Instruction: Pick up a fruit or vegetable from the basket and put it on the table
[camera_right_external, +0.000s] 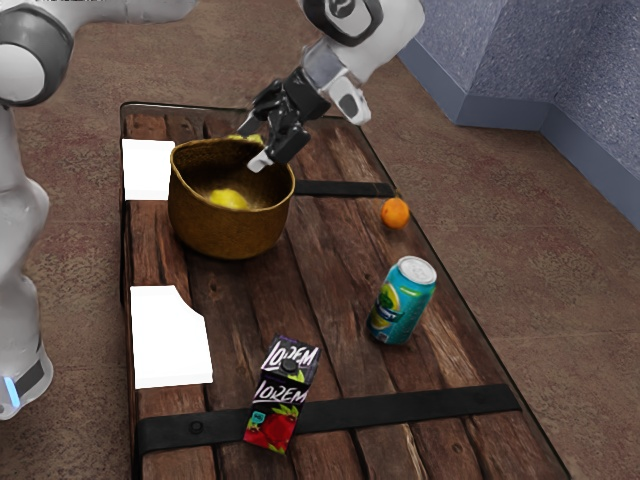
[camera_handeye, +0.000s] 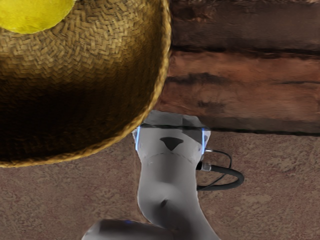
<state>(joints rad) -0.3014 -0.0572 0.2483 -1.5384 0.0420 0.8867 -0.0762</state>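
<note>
In the exterior view my gripper (camera_right_external: 256, 146) hangs at the basket's rim, on the side toward the exterior view's right, its fingers apart. The brown woven basket (camera_right_external: 232, 230) stands upright on the table (camera_right_external: 300, 290). Inside it lies a yellow fruit (camera_right_external: 228, 199), below the gripper. Another bit of yellow (camera_right_external: 243, 137) shows at the basket's far rim beside the fingers; whether it lies behind the basket is unclear. In the wrist view the woven basket (camera_handeye: 112, 65) holds the yellow fruit (camera_handeye: 35, 14), partly cut off by the picture's edge.
An orange (camera_right_external: 395, 213) lies near the table's edge at the exterior view's right. A teal can (camera_right_external: 402, 302) and a dark juice carton (camera_right_external: 280, 395) stand nearer the camera. Two white sheets (camera_right_external: 170, 340) lie along the other edge. The arm's base (camera_handeye: 170, 160) appears in the wrist view.
</note>
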